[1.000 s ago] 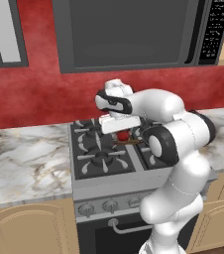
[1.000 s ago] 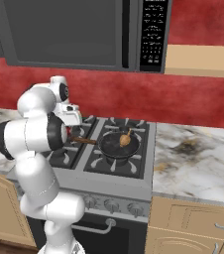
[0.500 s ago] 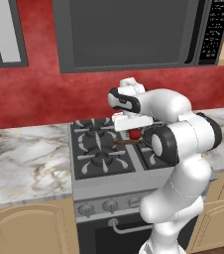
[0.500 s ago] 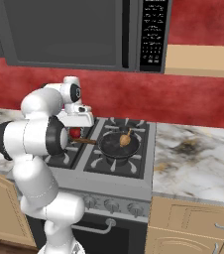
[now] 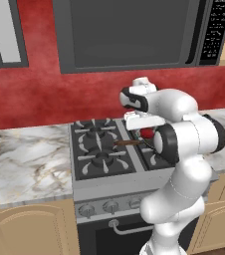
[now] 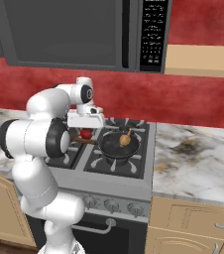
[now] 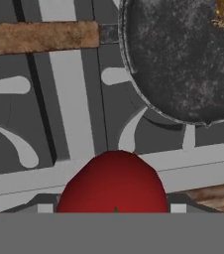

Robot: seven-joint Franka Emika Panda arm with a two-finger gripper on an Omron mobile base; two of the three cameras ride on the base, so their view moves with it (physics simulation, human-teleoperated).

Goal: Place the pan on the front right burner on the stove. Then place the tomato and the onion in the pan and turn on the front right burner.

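While the gripper hangs over the stove w/ fingers clamped on the tomato, the pan sits on the front right burner, onion inside.

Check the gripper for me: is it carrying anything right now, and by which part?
Yes. The gripper holds the tomato by its sides, above the stove just left of the pan. The onion lies in the pan.
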